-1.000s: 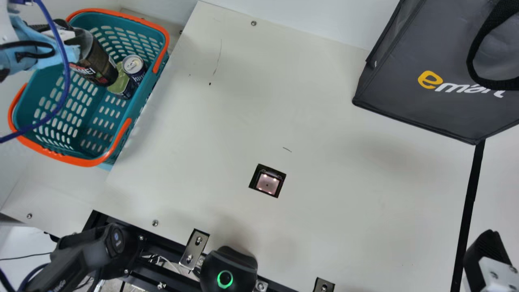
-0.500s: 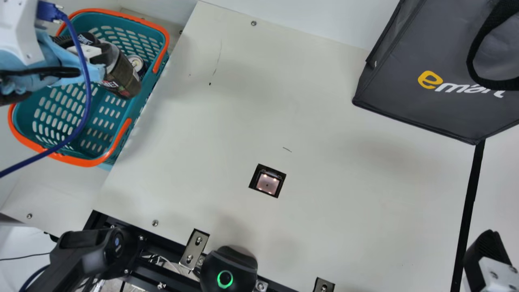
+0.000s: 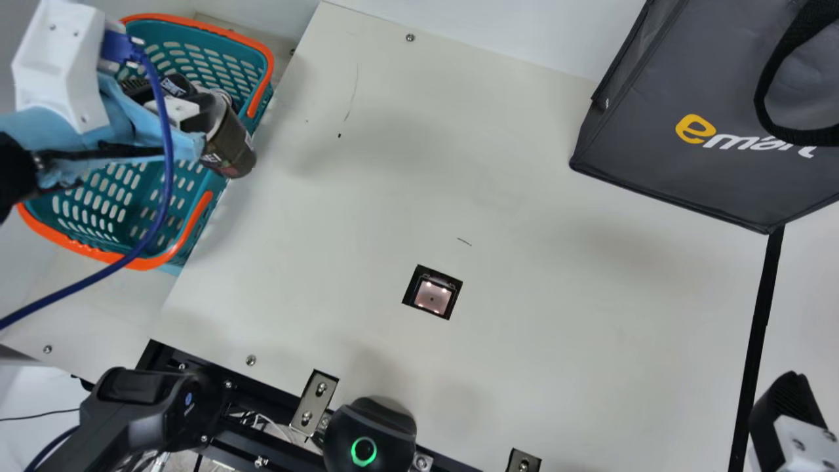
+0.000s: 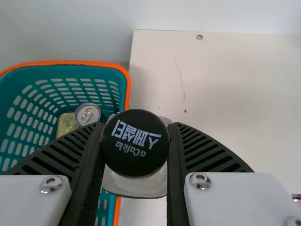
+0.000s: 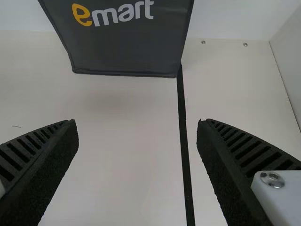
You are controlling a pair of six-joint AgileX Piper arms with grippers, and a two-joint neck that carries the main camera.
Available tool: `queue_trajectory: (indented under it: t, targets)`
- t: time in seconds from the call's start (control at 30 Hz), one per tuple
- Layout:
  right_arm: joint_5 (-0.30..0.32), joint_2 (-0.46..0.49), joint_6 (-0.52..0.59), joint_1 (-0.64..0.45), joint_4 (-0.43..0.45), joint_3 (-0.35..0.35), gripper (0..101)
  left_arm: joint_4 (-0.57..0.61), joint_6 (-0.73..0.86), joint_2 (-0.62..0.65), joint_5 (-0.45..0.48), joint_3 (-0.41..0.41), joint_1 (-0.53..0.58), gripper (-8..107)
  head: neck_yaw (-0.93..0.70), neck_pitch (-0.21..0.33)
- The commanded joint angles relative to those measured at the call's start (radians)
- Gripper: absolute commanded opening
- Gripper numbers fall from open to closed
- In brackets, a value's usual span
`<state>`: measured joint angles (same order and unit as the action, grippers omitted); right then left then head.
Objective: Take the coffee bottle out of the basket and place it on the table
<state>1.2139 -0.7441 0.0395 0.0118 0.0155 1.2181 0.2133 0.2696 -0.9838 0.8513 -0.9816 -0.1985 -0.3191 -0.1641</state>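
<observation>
Before me: cream table [image 3: 557,367], far edge against white wall [image 3: 511,26]. Side wall [image 5: 290,56] meets it at corner, seen from my right wrist. Black strip [image 3: 760,328] runs down table's right part. Screw [image 3: 410,37] near far edge, faint scratches [image 3: 354,92] nearby. Soft, diffuse shadows on tabletop.

Teal basket [image 4: 28,75], orange rim [image 4: 61,62], black cap [image 4: 135,162]

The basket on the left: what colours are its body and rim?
The basket has a teal body and orange rim, clearest in the main view.
</observation>
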Motion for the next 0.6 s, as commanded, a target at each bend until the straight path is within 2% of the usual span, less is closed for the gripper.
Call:
queue_trajectory:
  t: [0.0, 0.57]
  targets:
    - [0.000, 0.000, 0.000, 0.000, 0.000, 0.000, 91, -0.019, -0.032, 0.005, -0.002, 0.006, 0.032, 10, -0.002, 0.026]
    - [0.000, 0.000, 0.000, 0.000, 0.000, 0.000, 91, -0.179, -0.283, 0.048, -0.035, 0.092, 0.277, 10, -0.002, 0.026]
